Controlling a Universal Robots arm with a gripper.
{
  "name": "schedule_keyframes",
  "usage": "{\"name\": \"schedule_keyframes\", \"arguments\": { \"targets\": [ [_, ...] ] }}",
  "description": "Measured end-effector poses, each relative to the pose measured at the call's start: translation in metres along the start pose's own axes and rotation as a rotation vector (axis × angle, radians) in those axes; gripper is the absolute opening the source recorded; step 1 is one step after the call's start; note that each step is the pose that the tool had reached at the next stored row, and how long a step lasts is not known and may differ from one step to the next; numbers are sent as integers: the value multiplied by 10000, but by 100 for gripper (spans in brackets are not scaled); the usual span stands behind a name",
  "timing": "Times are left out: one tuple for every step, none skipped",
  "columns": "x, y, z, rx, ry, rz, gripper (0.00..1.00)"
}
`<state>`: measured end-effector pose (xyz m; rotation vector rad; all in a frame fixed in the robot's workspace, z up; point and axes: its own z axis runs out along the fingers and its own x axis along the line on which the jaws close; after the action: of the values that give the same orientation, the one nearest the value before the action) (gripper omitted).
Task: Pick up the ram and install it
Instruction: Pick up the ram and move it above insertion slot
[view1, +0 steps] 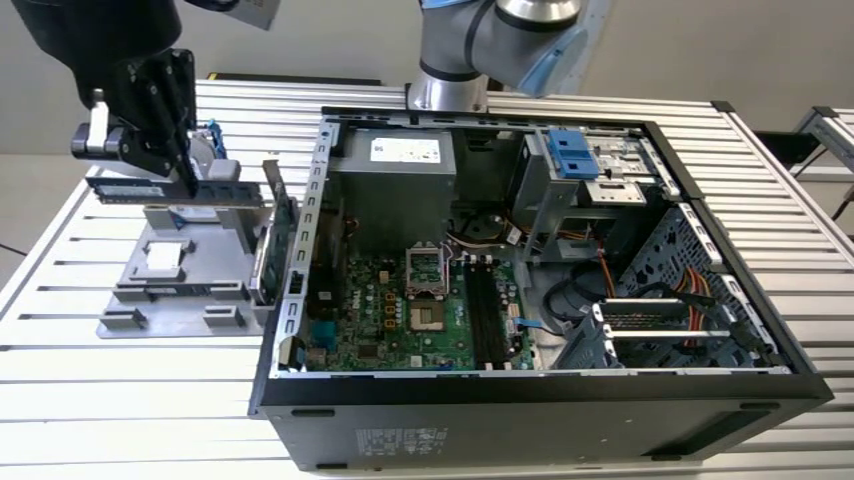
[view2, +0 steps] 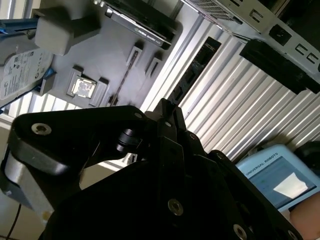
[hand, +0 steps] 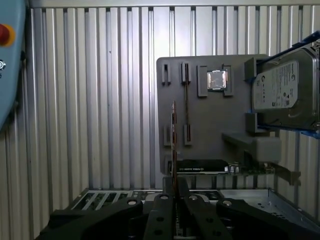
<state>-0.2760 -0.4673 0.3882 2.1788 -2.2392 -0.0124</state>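
Fingers (hand: 161, 214) of the gripper (view1: 184, 186) are pinching the ram (hand: 173, 140), appearing edge-on in the first wrist view and broadside in the exterior view, with the grey holder (view1: 171, 300) lying below them

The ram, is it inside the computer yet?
No, the tool holds the ram above the gray tray, outside the computer case.

The arm (view1: 461, 40) is silver-grey tubing with light blue joint caps (view1: 558, 55). Its hand (hand: 175, 192) is matte black, built of linked plates fastened with silver screws (view2: 41, 129).
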Motion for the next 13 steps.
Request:
{"name": "schedule_keyframes", "arguments": {
  "targets": [
    [0,-17,0,0,0,20,0],
    [-1,-35,-1,0,0,26,0],
    [-1,-57,-1,0,0,26,0],
    [-2,-78,-1,0,0,27,0],
    [-3,-101,-2,0,0,29,0],
    [-4,-123,-2,0,0,30,0],
    [-4,-144,-3,0,0,30,0],
    [-5,-167,-3,0,-1,31,0],
    [-5,-188,-3,0,0,31,0],
    [-6,-209,-4,0,0,33,0],
    [-6,-229,-4,-1,-1,34,0],
    [-7,-249,-4,0,-1,36,0],
    [-7,-269,-5,0,-1,36,0]
  ]
}}
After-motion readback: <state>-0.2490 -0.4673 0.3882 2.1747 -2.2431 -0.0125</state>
